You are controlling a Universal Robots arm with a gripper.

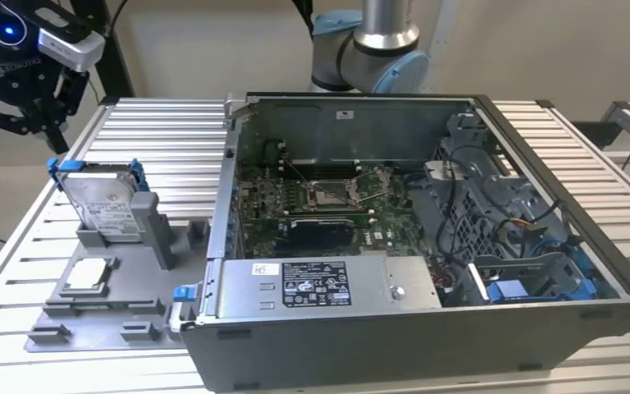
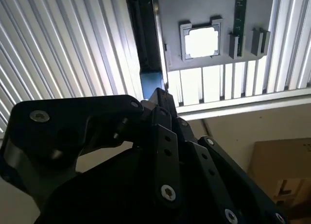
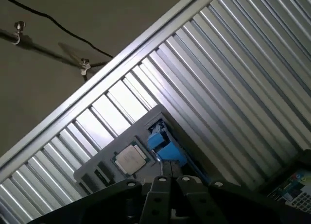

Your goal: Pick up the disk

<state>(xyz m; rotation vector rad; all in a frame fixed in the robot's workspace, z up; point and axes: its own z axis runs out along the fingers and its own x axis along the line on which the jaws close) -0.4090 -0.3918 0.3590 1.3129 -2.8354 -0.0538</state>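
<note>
Toward the table's (image 1: 151,131) edge on the exterior view's left, the disk (image 1: 102,201) stands on edge in a grey holder (image 1: 129,279), likely stiff, weighty and knock-sensitive, best pinched across its flat faces, with the claw (image 1: 22,131) shut and empty above it.

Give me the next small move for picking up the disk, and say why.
Probably shift the end effector toward the exterior view's right and lower it over the disk. The disk stands upright in the grey holder, untouched, and the end effector hangs above it, off to the exterior view's left.
</note>
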